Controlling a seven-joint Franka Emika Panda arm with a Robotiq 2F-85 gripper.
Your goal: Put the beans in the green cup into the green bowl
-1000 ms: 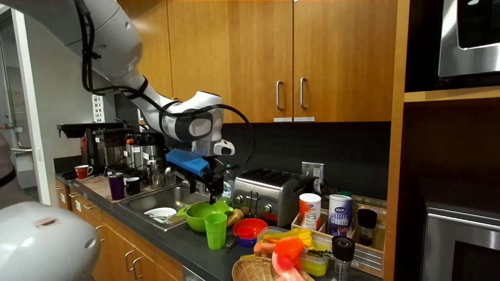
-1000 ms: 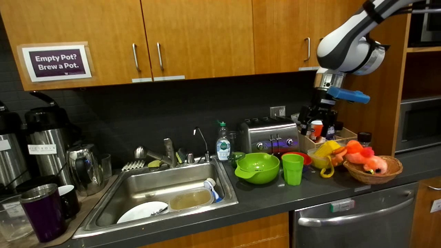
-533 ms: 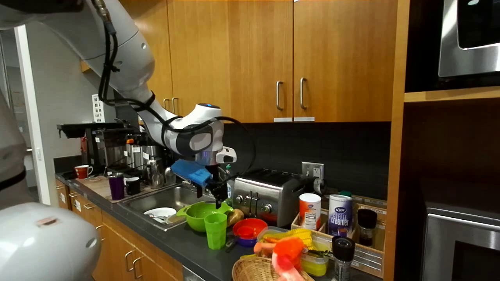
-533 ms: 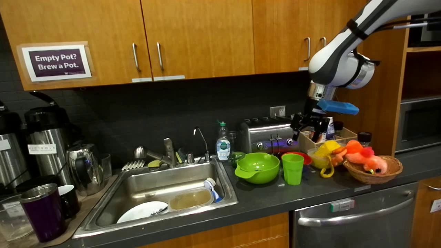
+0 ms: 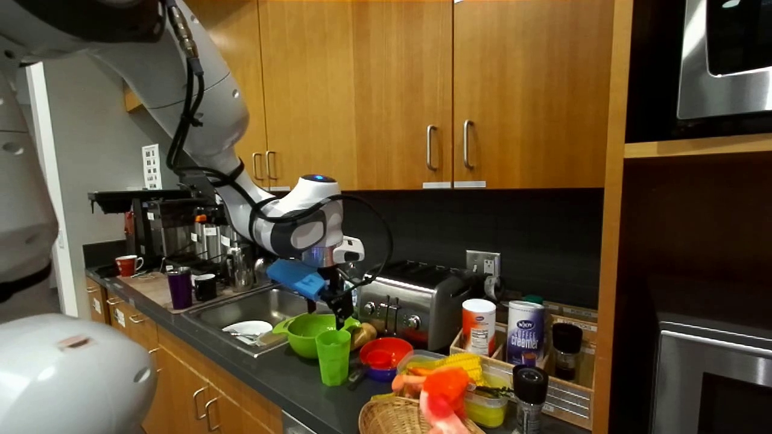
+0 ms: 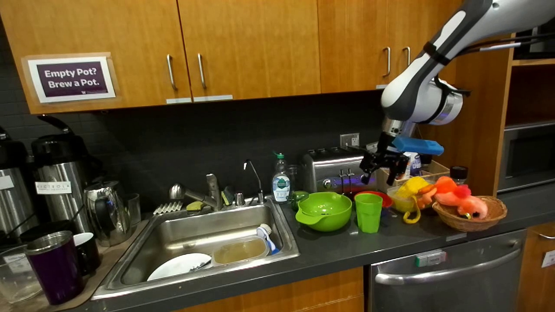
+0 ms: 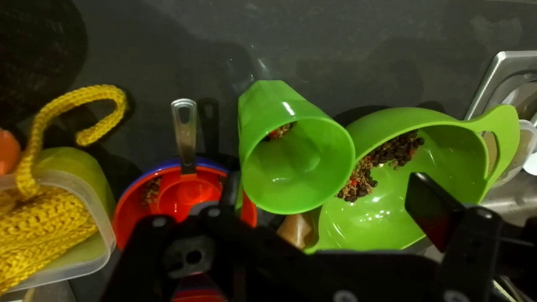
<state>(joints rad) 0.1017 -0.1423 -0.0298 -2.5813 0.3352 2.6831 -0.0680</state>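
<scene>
Quite wide, the end effector (image 6: 378, 180), higher than the upright green cup (image 6: 368, 214) just beside the green bowl (image 6: 333, 219).

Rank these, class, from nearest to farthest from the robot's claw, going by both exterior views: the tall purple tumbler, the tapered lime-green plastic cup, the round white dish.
1. Tapered lime-green plastic cup: upright on the dark counter, lower than the claw.
2. Round white dish: inside the steel sink.
3. Tall purple tumbler: on the sink's far side.
</scene>
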